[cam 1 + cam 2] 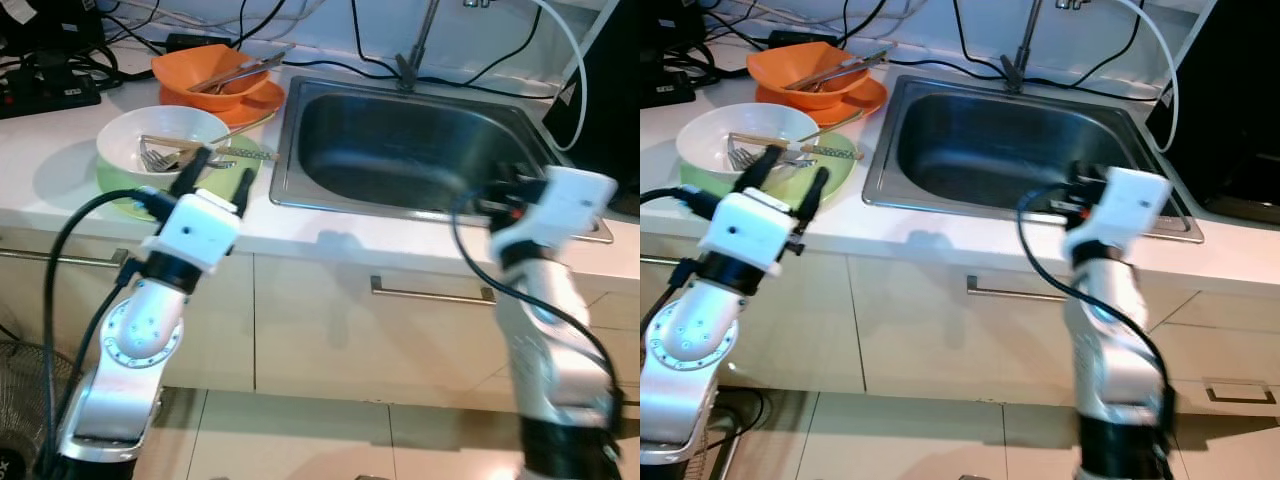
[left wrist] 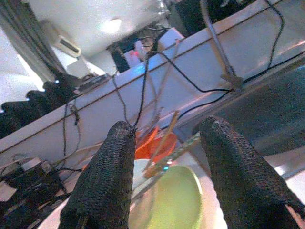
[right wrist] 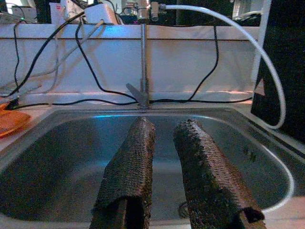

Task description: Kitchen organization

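Note:
A white bowl (image 1: 120, 140) holding forks (image 1: 160, 158) and chopsticks (image 1: 172, 143) sits on a green plate (image 1: 112, 184) on the white counter, left of the steel sink (image 1: 420, 140). Behind it, an orange bowl (image 1: 200, 66) with metal utensils (image 1: 240, 72) rests on an orange plate (image 1: 262, 100). My left gripper (image 1: 225, 165) is open at the counter's front edge, pointing at the white bowl with nothing between its fingers (image 2: 109, 167). My right gripper (image 3: 166, 124) hovers at the sink's front right rim, pointing about level toward the wall behind the basin. It is open by a narrow gap and holds nothing.
A tap (image 1: 415, 50) and a white hose (image 1: 575, 60) stand behind the sink. Black cables and a power strip (image 1: 50, 92) lie at the back left. A black appliance (image 1: 610, 90) is at the right. Cabinet drawers with a handle (image 1: 430, 293) lie below, and a fan (image 1: 20, 400) is on the floor.

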### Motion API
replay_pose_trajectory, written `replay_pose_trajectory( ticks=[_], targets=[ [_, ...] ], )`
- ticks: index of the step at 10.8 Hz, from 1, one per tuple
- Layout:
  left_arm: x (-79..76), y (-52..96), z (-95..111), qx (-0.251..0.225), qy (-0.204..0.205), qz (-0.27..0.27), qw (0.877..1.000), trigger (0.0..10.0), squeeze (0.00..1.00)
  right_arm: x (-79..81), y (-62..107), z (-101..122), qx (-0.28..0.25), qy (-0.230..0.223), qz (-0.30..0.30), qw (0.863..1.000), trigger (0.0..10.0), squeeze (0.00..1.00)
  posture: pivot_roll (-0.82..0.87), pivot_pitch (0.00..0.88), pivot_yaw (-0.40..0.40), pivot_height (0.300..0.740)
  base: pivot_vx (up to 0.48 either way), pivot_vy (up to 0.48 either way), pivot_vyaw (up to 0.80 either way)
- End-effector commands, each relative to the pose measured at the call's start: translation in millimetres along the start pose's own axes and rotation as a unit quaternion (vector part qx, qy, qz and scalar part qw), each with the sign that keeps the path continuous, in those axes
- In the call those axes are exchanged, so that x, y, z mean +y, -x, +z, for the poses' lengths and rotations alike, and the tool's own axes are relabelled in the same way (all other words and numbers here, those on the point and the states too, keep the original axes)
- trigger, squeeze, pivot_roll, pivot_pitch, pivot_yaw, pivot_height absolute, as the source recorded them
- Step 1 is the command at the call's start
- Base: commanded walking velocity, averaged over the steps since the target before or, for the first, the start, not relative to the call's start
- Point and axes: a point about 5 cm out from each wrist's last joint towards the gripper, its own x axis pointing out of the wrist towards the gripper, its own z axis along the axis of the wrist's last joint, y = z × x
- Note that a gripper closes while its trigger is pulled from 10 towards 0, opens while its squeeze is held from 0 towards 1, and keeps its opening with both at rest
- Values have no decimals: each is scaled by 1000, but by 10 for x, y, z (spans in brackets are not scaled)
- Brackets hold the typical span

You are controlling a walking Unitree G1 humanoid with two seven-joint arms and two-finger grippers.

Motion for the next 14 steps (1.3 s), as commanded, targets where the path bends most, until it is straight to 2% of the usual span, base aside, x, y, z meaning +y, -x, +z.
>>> replay_pose_trajectory(
  ticks=[1,4,8,11,14],
  targets=[
    [-41,-48,20,-6,-2,-12,1000,10000,0,6,-33,21,-6,-3,0,1000,10000,0,-13,20,-136,740,0,0,0],
    [-177,-218,123,-37,11,-28,999,10000,0,34,-102,-8,-5,-5,2,1000,10000,0,-15,28,-145,740,0,0,0],
    [-259,-392,216,-68,14,-42,997,10000,0,50,-155,-26,-9,-6,4,1000,10000,0,-18,27,-142,740,0,0,727],
    [-330,-396,229,-73,19,-59,995,10000,0,43,-158,-35,-10,-5,5,1000,10000,0,-20,26,-145,740,0,0,769],
    [-374,-377,213,-70,8,-58,996,10000,0,57,-171,-60,-4,-12,4,1000,10000,0,-17,23,-149,740,0,0,0]
  ],
)
